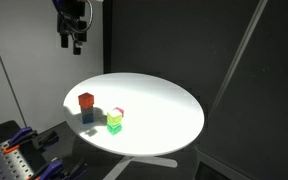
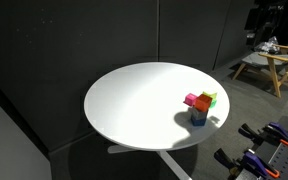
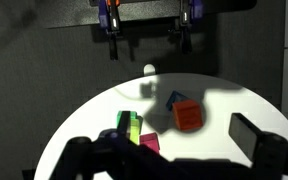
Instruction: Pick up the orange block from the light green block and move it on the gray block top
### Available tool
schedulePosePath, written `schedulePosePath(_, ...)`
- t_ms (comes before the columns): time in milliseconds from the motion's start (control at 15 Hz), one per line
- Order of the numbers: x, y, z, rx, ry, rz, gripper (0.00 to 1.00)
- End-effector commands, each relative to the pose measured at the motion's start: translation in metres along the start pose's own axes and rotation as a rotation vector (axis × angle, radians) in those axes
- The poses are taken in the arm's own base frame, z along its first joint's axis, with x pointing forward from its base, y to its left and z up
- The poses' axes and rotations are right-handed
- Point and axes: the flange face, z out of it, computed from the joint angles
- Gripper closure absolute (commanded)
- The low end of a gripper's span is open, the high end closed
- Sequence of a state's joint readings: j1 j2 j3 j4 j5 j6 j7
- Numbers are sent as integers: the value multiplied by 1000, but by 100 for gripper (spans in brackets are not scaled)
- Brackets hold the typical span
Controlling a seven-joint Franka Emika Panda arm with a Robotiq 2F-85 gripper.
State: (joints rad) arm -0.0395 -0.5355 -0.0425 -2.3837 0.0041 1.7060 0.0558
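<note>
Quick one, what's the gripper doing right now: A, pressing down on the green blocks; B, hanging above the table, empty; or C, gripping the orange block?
B: in an exterior view the gripper hangs well above the table, and the wrist view shows its fingers apart with nothing between them, the orange block sitting below.

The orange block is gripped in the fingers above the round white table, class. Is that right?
Not quite. The orange block is not in the fingers. The wrist view shows the gripper open and empty, with the orange block down among the other blocks on the round white table, well clear of the fingers.
</note>
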Motion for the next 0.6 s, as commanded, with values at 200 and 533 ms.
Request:
schedulePosePath(200,-2,1,-4,2,12,3,0)
schedulePosePath(533,-2,2,-4,2,12,3,0)
